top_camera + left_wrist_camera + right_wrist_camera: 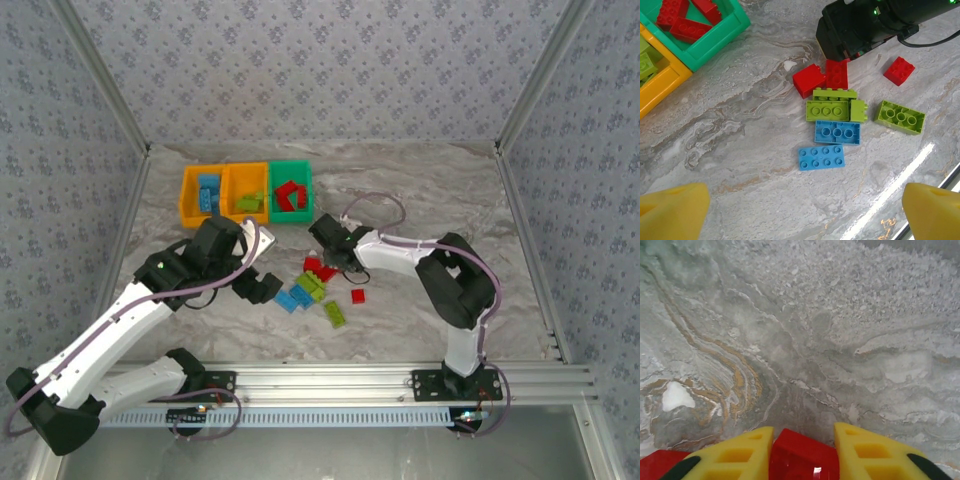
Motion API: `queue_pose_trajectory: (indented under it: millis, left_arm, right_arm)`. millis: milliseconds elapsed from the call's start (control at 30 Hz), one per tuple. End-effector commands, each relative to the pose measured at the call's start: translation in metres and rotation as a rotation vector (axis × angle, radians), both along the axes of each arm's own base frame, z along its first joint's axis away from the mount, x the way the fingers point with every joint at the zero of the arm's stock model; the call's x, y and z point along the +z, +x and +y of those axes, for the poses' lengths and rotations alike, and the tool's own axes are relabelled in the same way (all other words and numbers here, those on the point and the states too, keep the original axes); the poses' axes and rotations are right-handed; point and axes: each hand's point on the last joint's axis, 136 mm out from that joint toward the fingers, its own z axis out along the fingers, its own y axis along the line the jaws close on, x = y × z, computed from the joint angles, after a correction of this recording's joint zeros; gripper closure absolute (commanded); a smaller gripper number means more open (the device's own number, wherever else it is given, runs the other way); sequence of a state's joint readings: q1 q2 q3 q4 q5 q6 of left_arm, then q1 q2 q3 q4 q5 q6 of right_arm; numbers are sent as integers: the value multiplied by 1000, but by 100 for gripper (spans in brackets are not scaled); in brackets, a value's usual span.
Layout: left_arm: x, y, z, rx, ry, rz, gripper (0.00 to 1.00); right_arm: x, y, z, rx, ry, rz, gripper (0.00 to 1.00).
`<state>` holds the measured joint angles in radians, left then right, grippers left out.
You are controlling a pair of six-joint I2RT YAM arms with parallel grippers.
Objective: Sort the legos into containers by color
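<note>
A loose pile of legos lies mid-table: blue bricks [821, 157] [837, 132], lime green ones [826, 110] [900, 117] and red ones [809, 80] [899, 70]. My right gripper [802, 434] is down at the pile's far edge [332, 262], its yellow fingers shut on a red brick [800, 457] that rests low against the table. My left gripper [805, 215] hangs wide open above the table just short of the blue bricks, holding nothing. The containers stand in a row at the back: an orange bin [186, 200] with blue bricks, an orange bin [229, 192] with green, and a green bin [306, 185] with red.
The right arm's black wrist [860, 25] looms over the far side of the pile. A metal rail [330, 380] runs along the near table edge. Patterned walls close off the back and both sides.
</note>
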<state>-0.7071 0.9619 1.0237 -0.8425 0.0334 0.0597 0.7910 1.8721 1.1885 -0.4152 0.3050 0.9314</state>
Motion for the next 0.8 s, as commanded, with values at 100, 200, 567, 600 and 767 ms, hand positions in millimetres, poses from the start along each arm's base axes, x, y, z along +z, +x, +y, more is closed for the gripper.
queue_pose_trajectory:
  millis: [100,200,567,600,767]
  left_arm:
    - [0,-1,3,-4,13,-12,1]
    - [-1,-1,4,-4,16,-13,1]
    - [0,3,6,13,11,-21,1]
    - [-1,4,7,18,12,-20,1]
    - [-4,8,11,39,15,-20,1]
  right_arm:
    - [17,-4,-25,-69,-33,-51,73]
    - [39,0,-31,-68,0,-117,72]
    - [130,38,14,177,203,-479,72]
    - [139,43,23,239,204,-531,72]
    - [162,81,70,470,175,-722,71]
